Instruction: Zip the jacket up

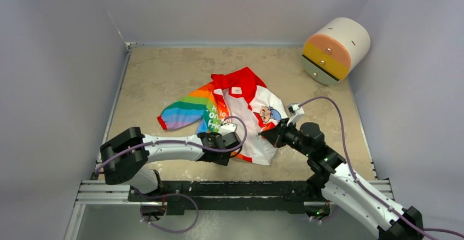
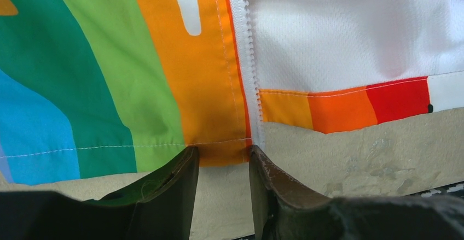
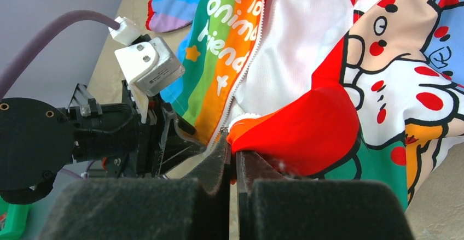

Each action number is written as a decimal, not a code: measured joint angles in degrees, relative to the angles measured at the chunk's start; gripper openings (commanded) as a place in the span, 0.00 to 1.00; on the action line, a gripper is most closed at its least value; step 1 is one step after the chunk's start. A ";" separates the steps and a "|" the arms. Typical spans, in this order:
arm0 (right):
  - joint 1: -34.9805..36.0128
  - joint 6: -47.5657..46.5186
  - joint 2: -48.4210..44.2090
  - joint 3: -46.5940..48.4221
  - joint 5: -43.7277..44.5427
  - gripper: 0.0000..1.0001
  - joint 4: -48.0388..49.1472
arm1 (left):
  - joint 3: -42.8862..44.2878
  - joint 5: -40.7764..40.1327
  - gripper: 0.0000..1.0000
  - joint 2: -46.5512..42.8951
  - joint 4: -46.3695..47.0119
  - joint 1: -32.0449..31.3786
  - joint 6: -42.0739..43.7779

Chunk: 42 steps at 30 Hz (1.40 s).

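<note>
The jacket [image 1: 241, 109] lies open on the table, red hood at the far end and rainbow sleeve to the left. My left gripper [image 1: 236, 144] is at its near hem. In the left wrist view the jaws stand open [image 2: 221, 155], their tips touching the hem of the orange panel beside the white zipper teeth [image 2: 249, 48]. The fabric there lies flat between them. My right gripper [image 3: 234, 150] is shut on the red and orange hem corner of the bear-print side of the jacket [image 3: 306, 125], lifting it into a fold. The two zipper sides [image 3: 246, 59] are apart.
A cream, orange and yellow cylinder [image 1: 335, 48] leans at the back right corner. Grey walls close in the table on three sides. The left arm's wrist and its camera block [image 3: 148, 65] sit close to the left of my right gripper. A metal rail [image 1: 235, 188] runs along the near edge.
</note>
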 measured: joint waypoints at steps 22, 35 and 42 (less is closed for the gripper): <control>-0.02 0.39 -1.11 -0.70 0.00 0.00 -0.02 | 0.57 -2.14 0.28 2.14 1.97 -0.39 0.24; 0.00 0.46 -1.84 -1.25 0.00 0.00 -0.04 | -0.96 -4.04 0.00 1.14 6.21 -0.37 0.24; 0.00 0.50 -1.84 -1.25 -0.07 0.00 -0.04 | -1.99 -3.78 0.00 -1.14 5.31 -0.20 -0.31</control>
